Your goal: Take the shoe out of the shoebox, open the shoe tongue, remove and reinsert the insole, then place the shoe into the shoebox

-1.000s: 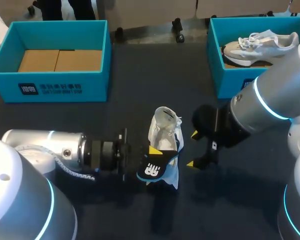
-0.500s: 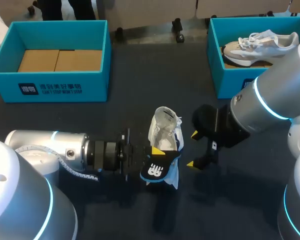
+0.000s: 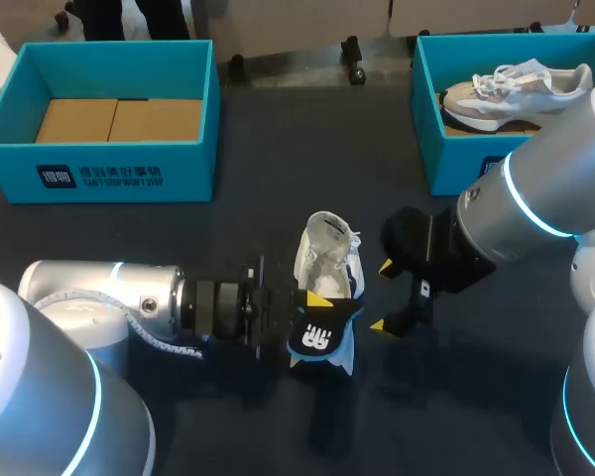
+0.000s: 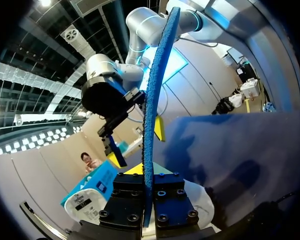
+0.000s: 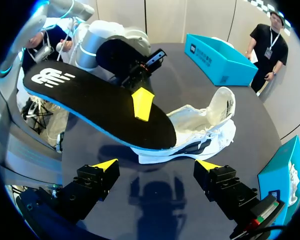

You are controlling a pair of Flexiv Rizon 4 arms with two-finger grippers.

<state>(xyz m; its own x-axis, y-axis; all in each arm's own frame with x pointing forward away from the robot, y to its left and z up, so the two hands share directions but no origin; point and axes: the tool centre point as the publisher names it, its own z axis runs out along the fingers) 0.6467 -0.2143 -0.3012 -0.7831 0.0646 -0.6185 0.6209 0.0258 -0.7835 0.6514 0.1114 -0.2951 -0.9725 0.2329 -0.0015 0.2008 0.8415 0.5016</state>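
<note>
The insole [image 5: 97, 107] is held off the table [image 3: 258, 159], clamped toward its lower end between the fingers of the left gripper [image 3: 322, 308]. It is seen edge-on in the left wrist view, upright between the two fingers and running out along them. Its black upper face is turned toward the right gripper [image 3: 381, 296]. Its logo-printed heel end is raised on the robot's side, and its other end is dipped over the front half of the shoe [image 3: 327, 248].

The shoe is laid on the table just beyond and beneath the insole, out of any box. Its long axis is pointed away from the robot, with the open collar at the far end and the toe at the near end, partly covered by the insole. Whether the insole touches the shoe cannot be told.

The coming reinsertion is judged to turn on this. The collar opening lies farther out than the insole's lowered end, so that end would have to be carried back toward the collar and angled down along the shoe's length.

The right gripper is held just beside the shoe on its right, fingers spread apart and empty, and is the nearer one for steadying the shoe. An empty shoebox [image 3: 129, 178] and a second shoebox [image 3: 456, 159] are set well apart at the far corners.
</note>
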